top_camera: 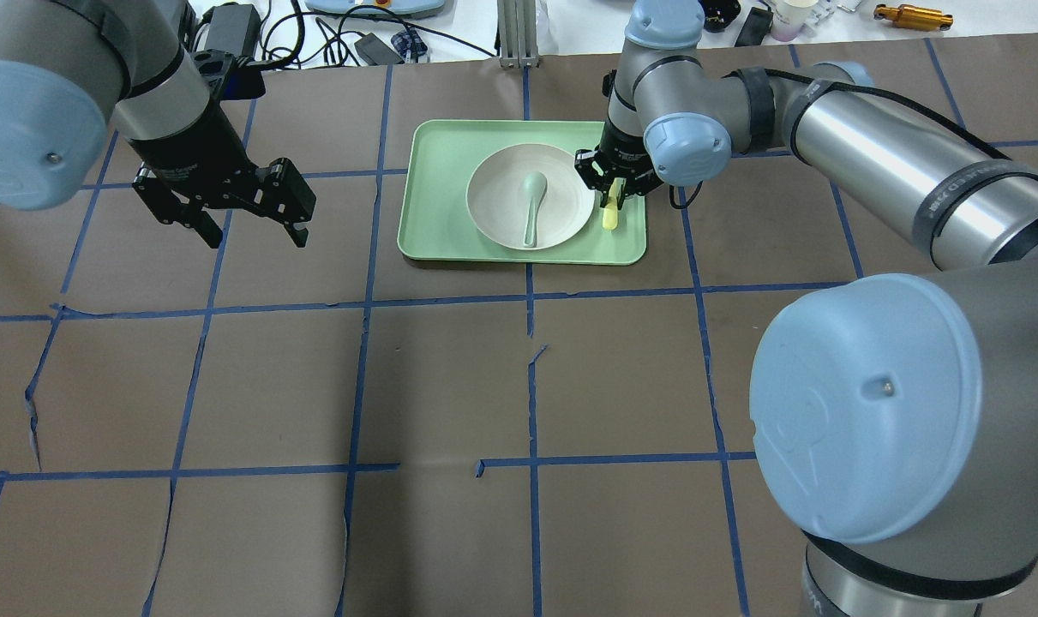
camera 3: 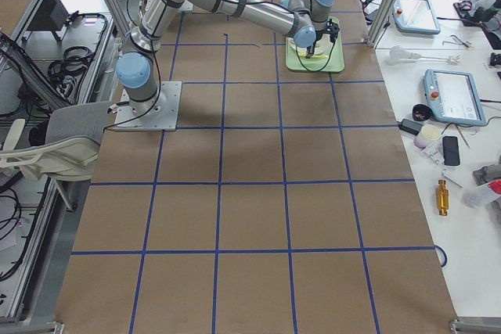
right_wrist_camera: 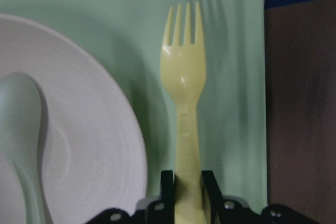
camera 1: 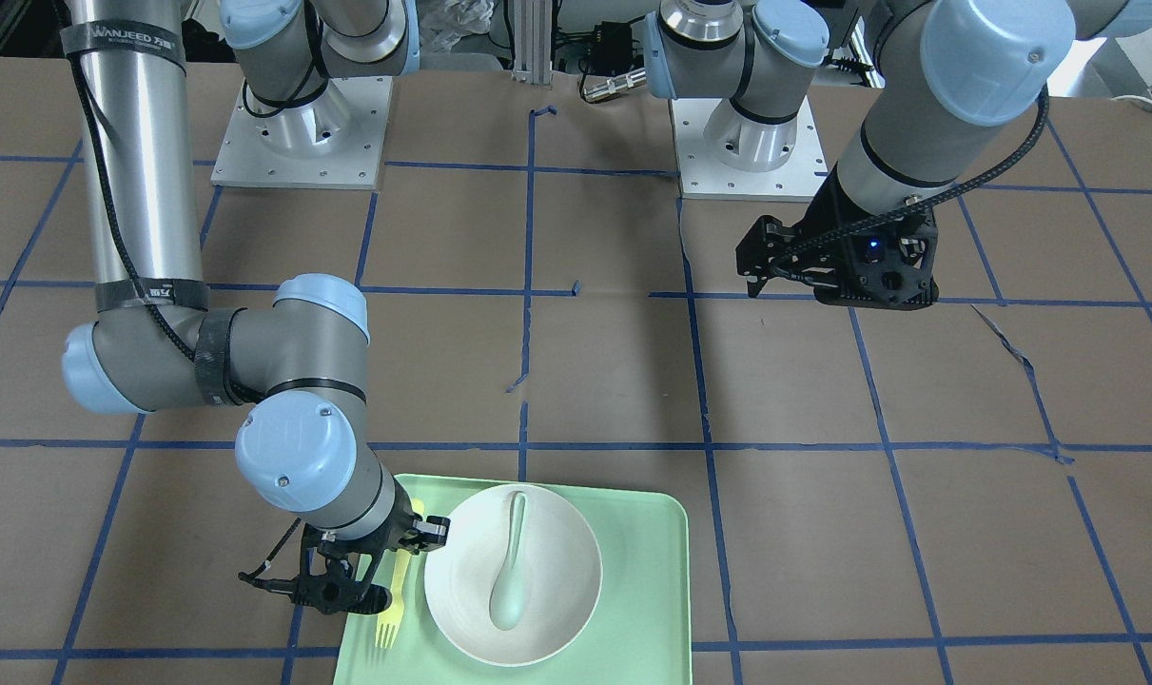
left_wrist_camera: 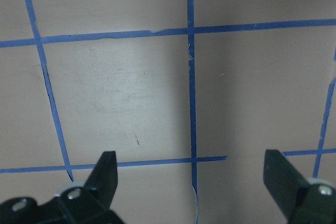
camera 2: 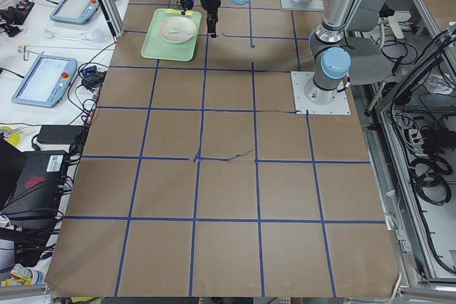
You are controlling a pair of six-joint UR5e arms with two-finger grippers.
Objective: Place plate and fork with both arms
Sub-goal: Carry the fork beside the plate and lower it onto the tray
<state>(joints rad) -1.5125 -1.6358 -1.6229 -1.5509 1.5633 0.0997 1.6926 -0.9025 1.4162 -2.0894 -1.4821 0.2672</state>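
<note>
The right gripper [right_wrist_camera: 188,195] is clamped on the handle of the yellow fork [right_wrist_camera: 184,77], whose tines point toward the table's far edge; the fork is over the mint-green tray [top_camera: 433,214], just beside the off-white plate [top_camera: 493,206]; the plate lies in the tray with a pale green spoon [top_camera: 531,201] in it; the tray sits midway along the far edge; the left gripper [left_wrist_camera: 190,163], jaws wide apart and holding nothing, hovers over brown paper toward the far left corner.
</note>
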